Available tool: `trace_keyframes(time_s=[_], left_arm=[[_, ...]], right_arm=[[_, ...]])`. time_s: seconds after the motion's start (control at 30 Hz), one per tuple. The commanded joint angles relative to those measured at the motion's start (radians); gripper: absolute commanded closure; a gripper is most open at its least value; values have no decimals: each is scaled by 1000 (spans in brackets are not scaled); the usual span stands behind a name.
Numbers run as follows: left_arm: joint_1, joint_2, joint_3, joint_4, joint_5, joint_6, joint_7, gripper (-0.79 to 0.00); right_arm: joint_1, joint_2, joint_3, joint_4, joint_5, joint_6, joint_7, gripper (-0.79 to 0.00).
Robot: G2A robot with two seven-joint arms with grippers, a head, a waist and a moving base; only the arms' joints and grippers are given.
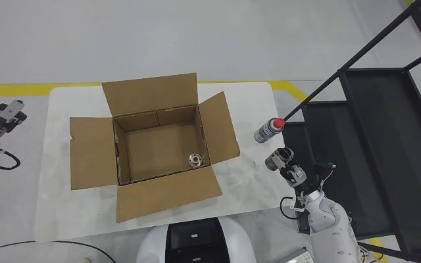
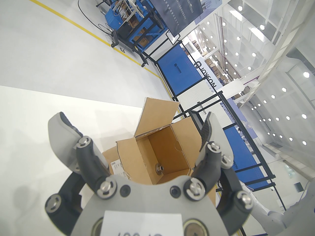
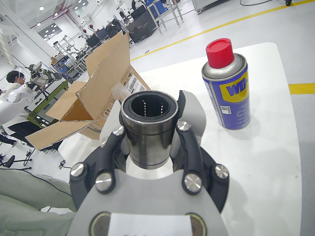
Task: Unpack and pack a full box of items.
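Unpacking nearly done: right gripper (image 3: 150, 104) clamps metal cylinder (image 3: 149, 133) at table's (image 1: 250, 98) right edge, beside standing spray can (image 1: 268, 130). Left gripper (image 2: 135, 121) gapes, empty. Small metal fitting (image 1: 194, 160) remains in box (image 1: 158, 118), mid-table. Repacking not begun.

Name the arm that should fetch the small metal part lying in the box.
Left. The left gripper is open and empty, facing the box with the small metal part; the right gripper is shut on a metal cylinder.
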Motion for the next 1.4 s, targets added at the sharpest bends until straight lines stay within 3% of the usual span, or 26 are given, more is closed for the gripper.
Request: trace_keyframes(time_s=[0.0,1.27,1.37], left_arm=[[0,0,0,0,0,0,0,-785],[0,0,0,0,0,0,0,-785],[0,0,0,0,0,0,0,-785]], right_arm=[[0,0,0,0,0,0,0,0],[0,0,0,0,0,0,0,0],[6,7,27,-61,-119,48,-20,0]])
